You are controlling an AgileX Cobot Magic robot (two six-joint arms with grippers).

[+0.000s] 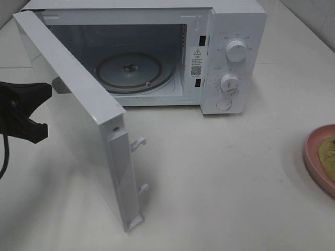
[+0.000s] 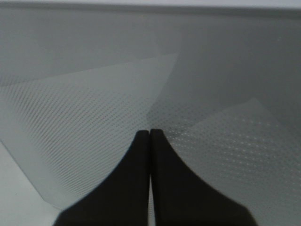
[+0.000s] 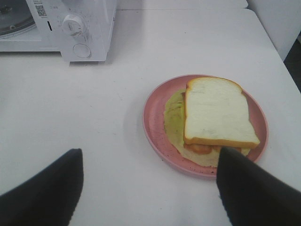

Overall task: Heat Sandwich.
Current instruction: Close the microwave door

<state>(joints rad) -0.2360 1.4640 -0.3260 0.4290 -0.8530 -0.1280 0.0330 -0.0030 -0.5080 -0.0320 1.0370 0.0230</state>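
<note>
- The microwave (image 1: 157,52) sits at the table's far edge, door (image 1: 78,120) swung open, turntable bare.
- The left gripper (image 2: 150,134), fingers pressed together, faces the door's mesh.
- The right gripper (image 3: 148,162), fingers spread wide, hovers near the plate (image 3: 155,117).
- The sandwich (image 3: 214,115) lies on the plate at the table's right edge; probably soft and loose-layered, so grip the plate's rim. Only the right wrist view shows the bread.

Left gripper (image 2: 150,141) sat at nine o'clock in the high view, black jaws pressed together with tips touching, right gripper (image 3: 148,181) out of the high view, its two dark fingers (image 3: 44,193) spread wide apart, nothing between them
</note>
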